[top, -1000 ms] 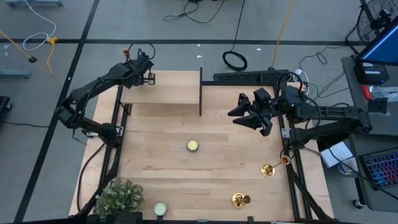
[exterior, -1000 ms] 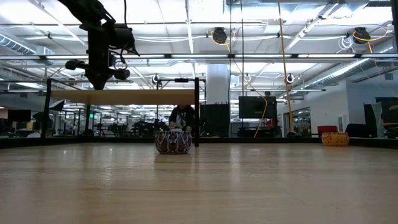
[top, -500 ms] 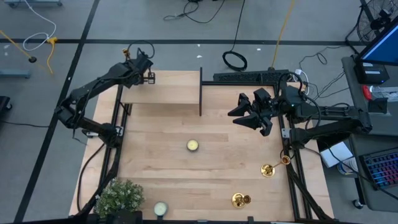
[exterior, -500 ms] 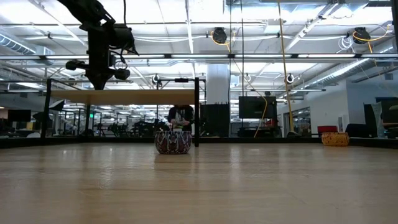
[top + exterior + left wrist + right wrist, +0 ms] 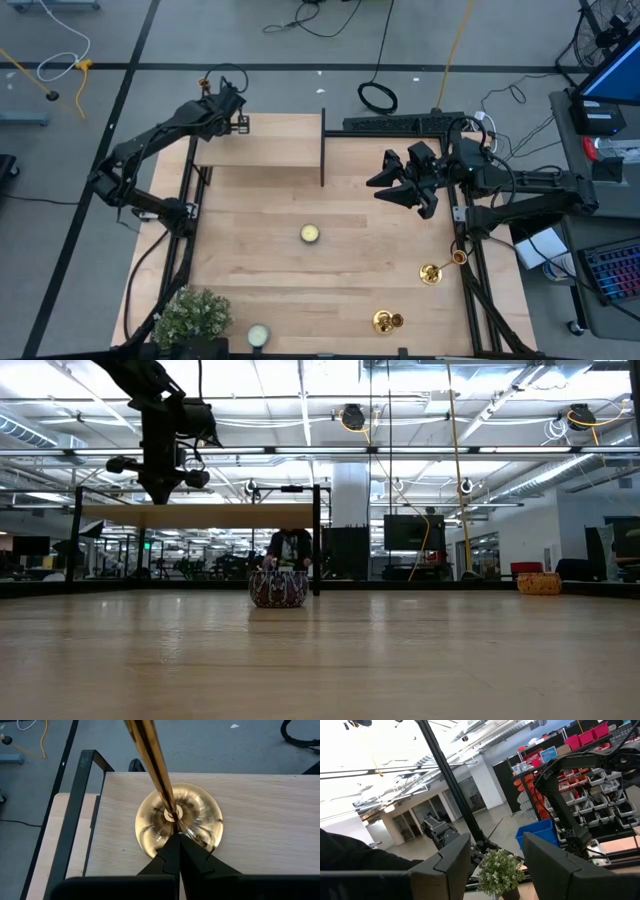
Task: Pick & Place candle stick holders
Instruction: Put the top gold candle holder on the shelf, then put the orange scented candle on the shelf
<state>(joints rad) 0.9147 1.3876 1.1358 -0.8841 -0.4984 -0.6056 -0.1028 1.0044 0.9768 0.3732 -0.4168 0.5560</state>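
Note:
One gold candle stick holder (image 5: 178, 822) stands upright by its round base on the raised wooden shelf (image 5: 275, 142) at the table's far left. Its cup (image 5: 203, 83) shows beside my left arm in the high view. My left gripper (image 5: 177, 842) is shut, with its tips over the near part of that base. Two more gold holders stand upright on the table at the right, one (image 5: 432, 271) by the right edge and one (image 5: 386, 321) near the front edge. My right gripper (image 5: 385, 182) is open and empty, above the table's far right part. My left gripper's shut fingertips (image 5: 176, 840) point down at the near part of the holder's flared base (image 5: 200, 832), just in front of the stem. I cannot tell whether they touch it. The holder stands upright on the shelf.
A yellow tealight (image 5: 310, 233) sits mid-table and a pale one (image 5: 258, 335) at the front edge beside a small plant (image 5: 190, 315). A black upright post (image 5: 322, 150) stands at the shelf's right end. A person shows in the room behind (image 5: 290, 545).

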